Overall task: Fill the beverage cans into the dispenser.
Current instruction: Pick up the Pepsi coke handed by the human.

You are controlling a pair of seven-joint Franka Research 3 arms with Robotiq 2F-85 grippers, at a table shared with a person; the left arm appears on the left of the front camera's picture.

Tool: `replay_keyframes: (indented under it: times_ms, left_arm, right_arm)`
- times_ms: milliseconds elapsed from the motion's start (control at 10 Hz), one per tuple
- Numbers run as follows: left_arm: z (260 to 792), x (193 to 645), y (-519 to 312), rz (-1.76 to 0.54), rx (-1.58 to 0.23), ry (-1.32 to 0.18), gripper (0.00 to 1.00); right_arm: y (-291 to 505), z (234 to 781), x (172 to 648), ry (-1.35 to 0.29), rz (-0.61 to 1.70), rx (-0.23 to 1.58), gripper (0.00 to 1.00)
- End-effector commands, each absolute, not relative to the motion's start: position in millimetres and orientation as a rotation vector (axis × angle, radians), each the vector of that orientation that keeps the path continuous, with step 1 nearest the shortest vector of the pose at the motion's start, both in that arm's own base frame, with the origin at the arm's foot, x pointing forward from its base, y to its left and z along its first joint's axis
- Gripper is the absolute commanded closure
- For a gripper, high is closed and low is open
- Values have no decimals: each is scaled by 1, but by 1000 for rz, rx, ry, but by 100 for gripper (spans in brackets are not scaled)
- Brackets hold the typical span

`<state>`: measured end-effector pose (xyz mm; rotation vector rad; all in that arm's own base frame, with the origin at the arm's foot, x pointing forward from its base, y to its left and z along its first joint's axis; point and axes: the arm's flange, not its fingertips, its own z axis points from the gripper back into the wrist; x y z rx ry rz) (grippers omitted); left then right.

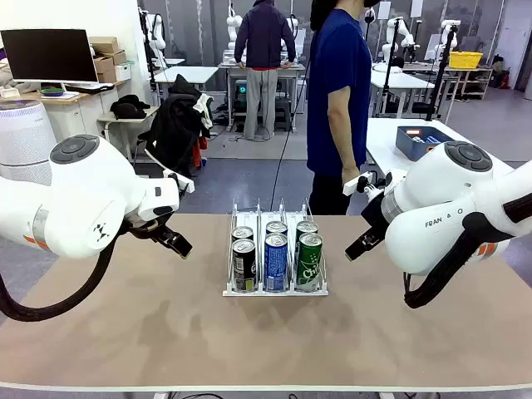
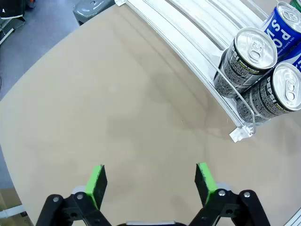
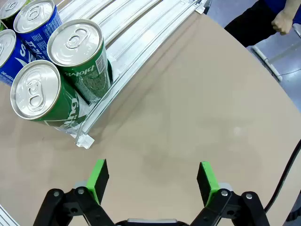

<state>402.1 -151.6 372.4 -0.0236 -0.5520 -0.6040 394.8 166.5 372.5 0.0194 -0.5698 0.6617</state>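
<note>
Checking the front cam, I saw the dispenser [image 1: 274, 293] sitting mid-table [image 1: 125, 324], closer to the far edge than to me. All 3 lanes were loaded 2 deep: black cans [image 1: 243, 266] in the robot-left lane, blue cans [image 1: 276, 263] in the centre, green cans [image 1: 310, 263] on the right. All 6 stood upright, silver tops up, bunched at the near end of the rack. The rear stretch of each lane was bare.

The left gripper [image 1: 179, 245] hung over bare tabletop to the left of the rack, apart from it. On its wrist cam the jaws stood wide w/ nothing between the green pads [image 2: 97, 181], just tan table below. The 2 black cans touched each other at upper right of that view, behind the rack's wire front stop.

The right gripper [image 1: 356, 249] sat mirrored on the other side, also clear of the rack. Its wrist cam showed the jaws spread wide and empty, the green pair to upper left behind the clear side wall, and blue tops beyond.

A person [image 1: 337, 91] in a blue top stood at the far edge, side-on to me, w/ one hand [image 3: 282, 21] curled near the table corner.
</note>
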Motion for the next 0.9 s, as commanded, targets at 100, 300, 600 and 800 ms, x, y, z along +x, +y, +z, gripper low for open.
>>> replay_keyframes:
  times_ms: [100,300,600,800]
  left_arm:
    - [372,402,-152,-604,-24,-552,0]
    - [372,402,-152,-604,-24,-552,0]
    - [372,402,-152,-604,-24,-552,0]
    - [372,402,-152,-604,-24,-552,0]
  right_arm:
    - [167,372,395,-570,662,19,0]
    - [167,372,395,-570,662,19,0]
    - [167,372,395,-570,662,19,0]
    - [167,372,395,-570,662,19,0]
